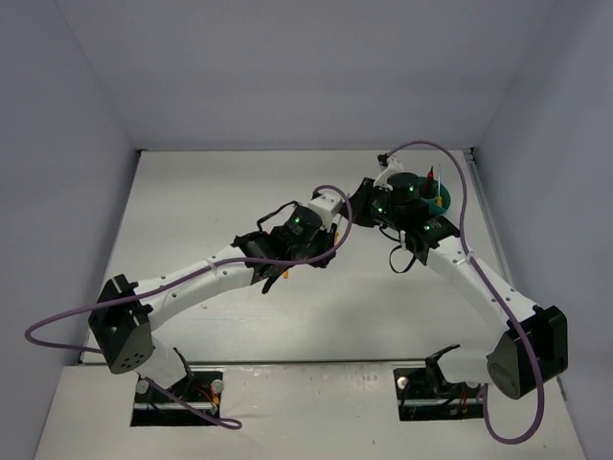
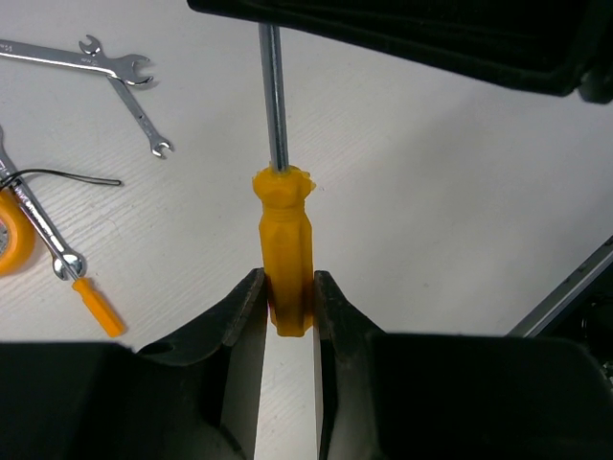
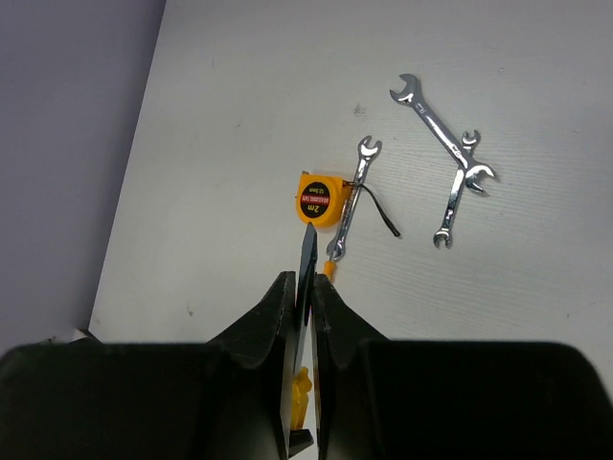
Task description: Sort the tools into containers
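Observation:
My left gripper (image 2: pixel 287 297) is shut on the butt of an orange-handled screwdriver (image 2: pixel 284 235), held above the table. Its steel shaft (image 2: pixel 274 96) runs up into my right gripper (image 3: pixel 305 287), which is shut on that shaft (image 3: pixel 307 251); the orange handle (image 3: pixel 302 393) shows behind the jaws. Both grippers meet mid-table, just left of the teal cup (image 1: pixel 443 204), where a red-handled tool (image 1: pixel 430 176) stands upright. On the table lie a yellow-orange tape measure (image 3: pixel 319 198), silver wrenches (image 3: pixel 436 120), (image 3: pixel 455 196), (image 3: pixel 352 192), and a small orange-handled screwdriver (image 2: pixel 96 305).
A thin dark cord lies beside the tape measure. In the top view the arms cover most of the loose tools. The grey side walls close in the table; a raised edge strip (image 2: pixel 565 292) runs along the right side.

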You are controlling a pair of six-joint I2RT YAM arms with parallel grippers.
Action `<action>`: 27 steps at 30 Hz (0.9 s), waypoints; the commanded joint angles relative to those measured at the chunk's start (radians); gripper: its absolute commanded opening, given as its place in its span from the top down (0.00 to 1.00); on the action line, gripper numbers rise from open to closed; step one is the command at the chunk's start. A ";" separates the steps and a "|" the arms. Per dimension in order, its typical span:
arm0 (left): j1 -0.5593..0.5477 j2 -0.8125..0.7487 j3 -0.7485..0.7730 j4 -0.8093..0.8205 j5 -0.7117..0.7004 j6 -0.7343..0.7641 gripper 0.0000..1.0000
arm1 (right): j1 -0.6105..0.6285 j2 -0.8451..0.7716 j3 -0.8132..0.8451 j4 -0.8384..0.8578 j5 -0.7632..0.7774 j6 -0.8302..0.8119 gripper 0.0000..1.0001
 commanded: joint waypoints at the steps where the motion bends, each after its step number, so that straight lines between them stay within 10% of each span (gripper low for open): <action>1: -0.013 -0.047 0.020 0.060 0.003 -0.003 0.82 | -0.003 -0.027 0.002 0.061 0.050 -0.063 1.00; 8: -0.009 -0.060 -0.001 -0.012 -0.098 -0.038 0.25 | -0.086 -0.066 0.021 -0.016 0.163 -0.175 1.00; 17: 0.089 -0.107 -0.058 -0.189 -0.145 -0.139 0.22 | -0.310 -0.049 0.140 -0.040 0.458 -0.370 1.00; 27: 0.182 -0.201 -0.145 -0.260 -0.146 -0.147 0.22 | -0.578 0.227 0.382 0.035 0.292 -0.584 1.00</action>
